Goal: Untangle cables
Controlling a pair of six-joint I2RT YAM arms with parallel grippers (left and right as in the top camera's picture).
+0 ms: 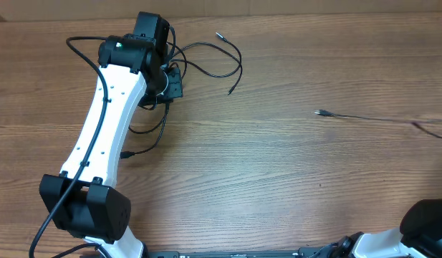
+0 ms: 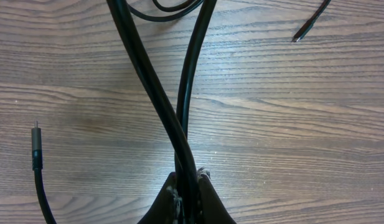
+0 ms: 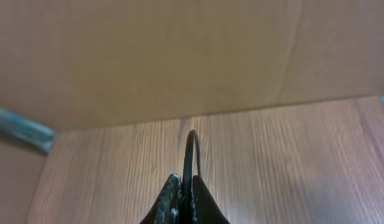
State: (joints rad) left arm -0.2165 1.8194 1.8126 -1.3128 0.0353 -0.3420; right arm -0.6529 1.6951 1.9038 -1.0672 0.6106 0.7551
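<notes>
A tangle of thin black cables [image 1: 222, 60] lies at the back left of the wooden table, with loose plug ends [image 1: 230, 92] pointing out. My left gripper [image 1: 169, 84] sits at the tangle's left edge. In the left wrist view it [image 2: 188, 175] is shut on two black cable strands [image 2: 149, 81] that run up and fork apart. A separate cable [image 1: 364, 117] stretches across the right side toward the table's right edge. In the right wrist view my right gripper [image 3: 185, 182] is shut on a thin black cable loop [image 3: 188, 155]; this gripper is out of the overhead view.
A loose plug [image 2: 36, 138] lies on the wood left of my left fingers, and another cable tip [image 2: 299, 36] lies at the upper right. A brown wall [image 3: 179, 56] rises beyond the table edge ahead of the right gripper. The right arm's base [image 1: 428, 222] fills the bottom right corner.
</notes>
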